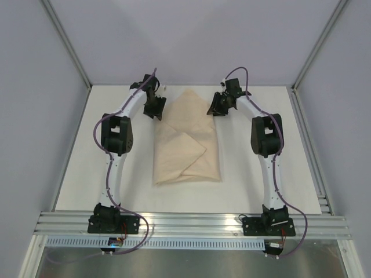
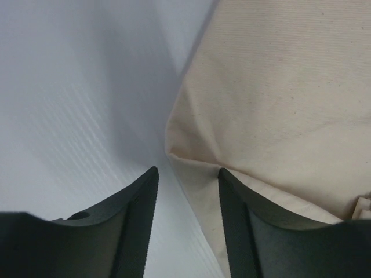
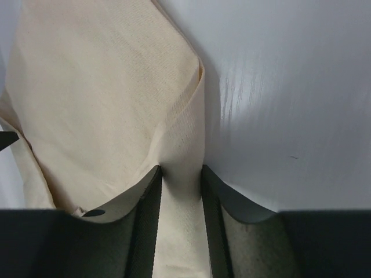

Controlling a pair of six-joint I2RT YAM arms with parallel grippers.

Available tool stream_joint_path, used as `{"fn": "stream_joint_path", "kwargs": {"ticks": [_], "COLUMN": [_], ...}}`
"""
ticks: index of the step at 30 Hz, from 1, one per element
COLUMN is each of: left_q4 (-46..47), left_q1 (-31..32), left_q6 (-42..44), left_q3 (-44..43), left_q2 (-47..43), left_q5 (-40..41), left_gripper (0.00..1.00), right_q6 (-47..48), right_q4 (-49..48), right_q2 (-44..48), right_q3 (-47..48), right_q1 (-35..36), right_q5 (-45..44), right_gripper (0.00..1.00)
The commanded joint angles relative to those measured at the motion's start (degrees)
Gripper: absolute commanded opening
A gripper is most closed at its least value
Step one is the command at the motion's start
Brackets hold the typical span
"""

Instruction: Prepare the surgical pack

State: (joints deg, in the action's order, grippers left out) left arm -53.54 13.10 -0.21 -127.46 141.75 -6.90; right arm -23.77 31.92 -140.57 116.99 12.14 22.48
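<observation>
Our right gripper (image 3: 179, 171) is closing on a fold at the far right corner of the beige cloth bundle (image 1: 186, 152) lying on the table (image 1: 87, 174), our left gripper (image 2: 186, 172) is spread at its far left edge, and we judge it light, limp, best taken by corners.

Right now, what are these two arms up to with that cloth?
Two robot arms are working on a beige cloth that lies folded on the table. Both reach to its far end. The right fingers are closing on a fold at the cloth's edge. The left fingers are open, with the opposite edge of the cloth just at their gap, not yet gripped. Nothing else shows on the table; the folds hide whatever may be inside.
</observation>
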Motion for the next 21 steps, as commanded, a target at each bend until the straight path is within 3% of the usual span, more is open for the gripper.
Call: {"fn": "stream_joint_path", "kwargs": {"ticks": [1,4,6,9,15,21], "left_q4": [2.46,5.01,6.34,9.32,15.29,15.31], "left_q1": [0.17,0.17,0.17,0.17,0.17,0.17], "left_q6": [-0.15,0.12,1.61,2.93,6.97,10.4], "left_q3": [-0.86,0.36,1.51,4.32,15.47,27.41], "left_q2": [-1.74,-2.79,-4.28,-8.14,-21.22,-31.16], "left_q5": [-2.86,-3.56,-4.44,-5.67,-6.9,-10.33], "left_gripper": [0.52,0.42,0.24,0.02,0.0,0.0], "right_q6": [-1.1,-0.93,-0.58,0.83,2.94,3.47], "right_q4": [-1.33,-2.39,-2.57,-3.09,-8.36,-13.72], "right_q2": [-1.99,-1.9,-1.02,2.05,13.82,24.9], "right_q3": [1.66,1.84,1.84,0.61,-8.94,-21.25], "right_q1": [0.34,0.34,0.34,0.25,0.25,0.25], "right_q5": [1.16,2.04,2.57,3.53,4.24,5.73], "right_gripper": [0.34,0.18,0.04,0.01,0.0,0.0]}}
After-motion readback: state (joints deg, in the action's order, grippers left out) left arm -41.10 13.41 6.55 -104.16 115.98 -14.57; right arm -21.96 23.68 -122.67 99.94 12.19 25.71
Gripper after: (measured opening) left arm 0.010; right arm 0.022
